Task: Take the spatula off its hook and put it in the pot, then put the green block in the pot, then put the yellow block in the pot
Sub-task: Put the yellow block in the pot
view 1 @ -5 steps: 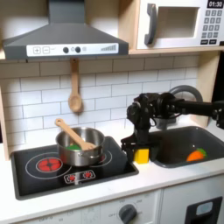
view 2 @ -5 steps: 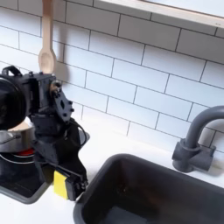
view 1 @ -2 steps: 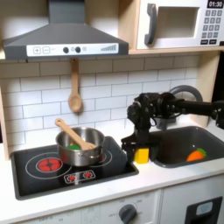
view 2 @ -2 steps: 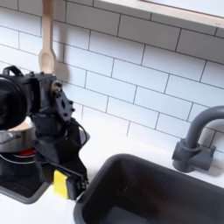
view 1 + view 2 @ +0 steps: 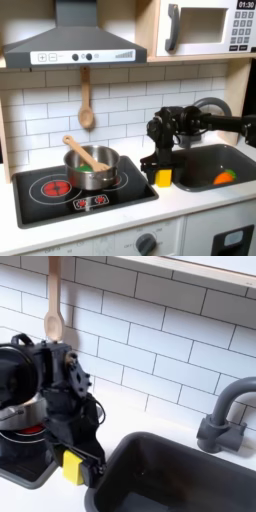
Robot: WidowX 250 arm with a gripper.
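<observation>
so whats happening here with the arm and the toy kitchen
The gripper is down on the counter between the stove and the sink, shut on the yellow block. The spatula already leans in the steel pot on the stove, while a wooden spoon hangs on the tiled wall. The yellow block is not in the pot yet.

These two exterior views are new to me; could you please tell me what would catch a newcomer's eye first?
The black hand stands out first, low on the counter between the stove and the sink, closed around the yellow block. Next comes the steel pot on the stove at the first exterior view's left, with the spatula leaning out of it. A wooden spoon hangs on the tiled wall above.
</observation>
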